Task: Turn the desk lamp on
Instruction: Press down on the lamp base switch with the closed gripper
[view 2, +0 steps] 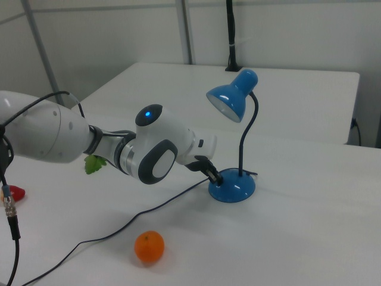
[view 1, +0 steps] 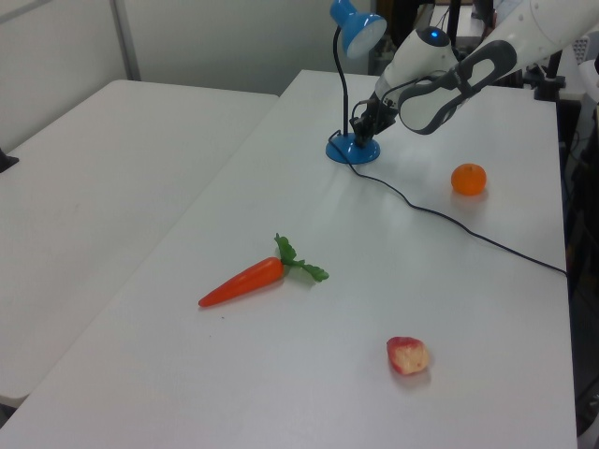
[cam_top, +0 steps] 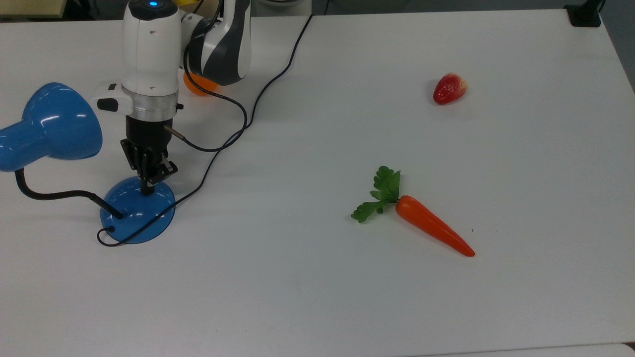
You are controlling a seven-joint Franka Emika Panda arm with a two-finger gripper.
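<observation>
While the gripper (cam_top: 147, 186) bears down at a slant on the round blue base (cam_top: 137, 211) of the desk lamp (cam_top: 49, 124), its fingertips look pressed together into a single point, holding nothing, and touch the dome where the switch would sit. Directly beneath the tool lies the base; the gooseneck (cam_top: 54, 192) curves off to the top view's left of it, and the bell shade (view 2: 231, 98) hangs above and beyond it in the right view. That shade shows no glow, so I judge the pressing step to be in hand and not yet finished. Next comes a firmer, short downward push on the switch, kept vertical so the light base does not skid. An orange (view 1: 468, 179) sits behind the arm, a toy carrot (cam_top: 431, 225) and strawberry (cam_top: 449, 88) well away. No brand or lettering can be read.
</observation>
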